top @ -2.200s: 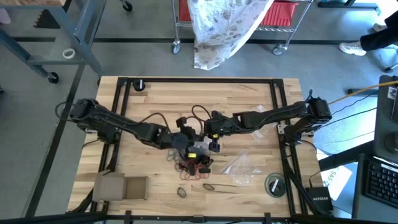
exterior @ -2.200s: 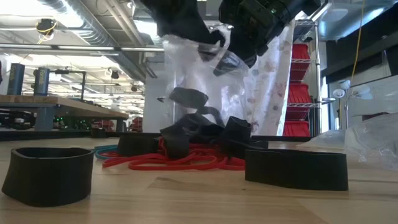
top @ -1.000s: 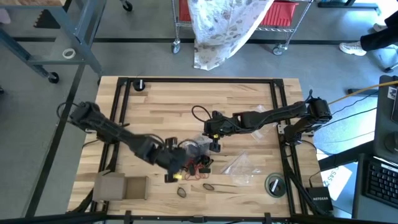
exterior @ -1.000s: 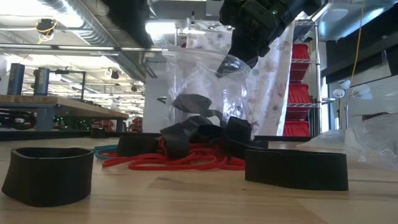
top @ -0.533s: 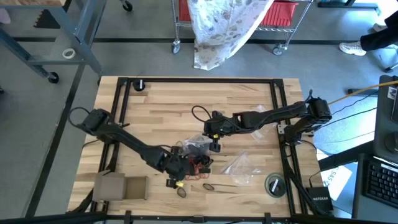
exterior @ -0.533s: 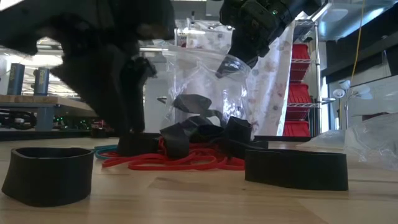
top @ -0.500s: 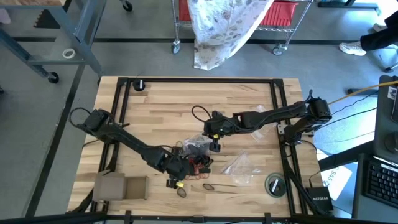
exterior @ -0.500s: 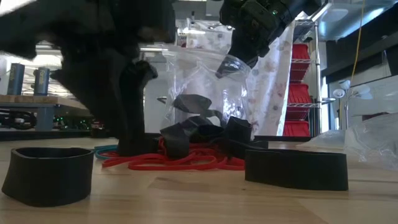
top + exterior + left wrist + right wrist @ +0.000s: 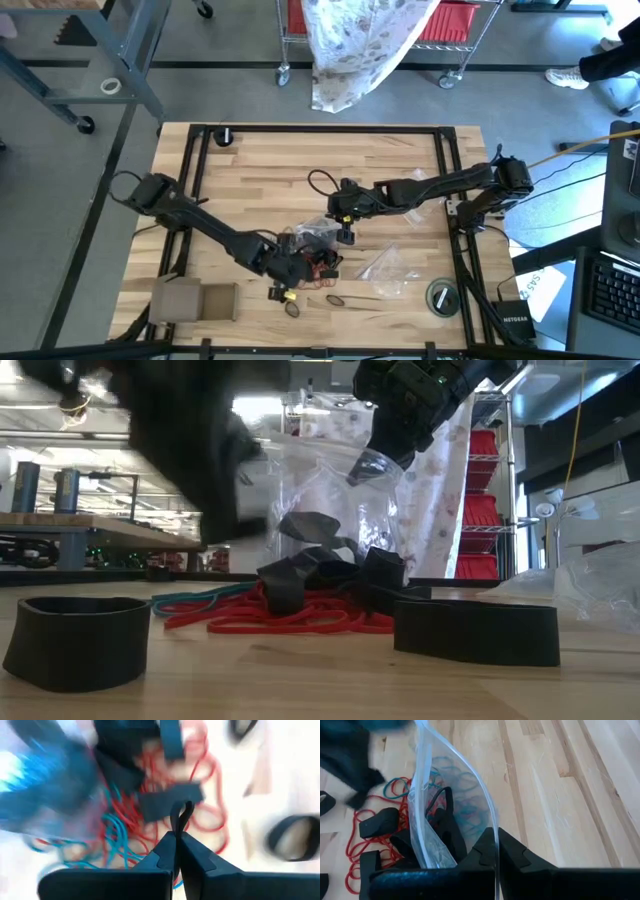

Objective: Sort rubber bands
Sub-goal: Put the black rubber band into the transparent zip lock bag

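Observation:
A tangle of red, teal and black rubber bands (image 9: 318,266) lies on the wooden table near its front middle; in the low view the red bands (image 9: 290,618) spread in front. My left gripper (image 9: 177,839) stands over the pile's left end (image 9: 288,274), shut on a black band. My right gripper (image 9: 345,233) hangs above the pile's far side, shut on a clear plastic bag (image 9: 450,795). The bag's lower end rests among the bands (image 9: 320,540). Two wide black bands (image 9: 78,640) (image 9: 476,632) lie apart near the front. My left gripper pinches a small loop of a black band (image 9: 182,816) between its two fingertips. The fingers slant down from above. The loop sticks out past the tips over the red and teal bands; whether the band is clear of the pile I cannot tell. My right gripper pinches the clear bag's upper edge (image 9: 493,822) between its two fingers, slanting down from the table's right. The bag hangs below the fingers with its mouth agape (image 9: 365,465), and its lower part sits on the pile.
An open cardboard box (image 9: 195,300) stands at the front left. A second clear bag (image 9: 385,266) and a round lid (image 9: 441,296) lie at the front right. Loose dark bands (image 9: 292,309) (image 9: 336,299) lie near the front edge.
My left gripper has swung toward the table's near edge and come down onto the pile's left end, taking hold of a black band. The black band that lay at that end in the low view is off the table now. The right arm and bag have kept still.

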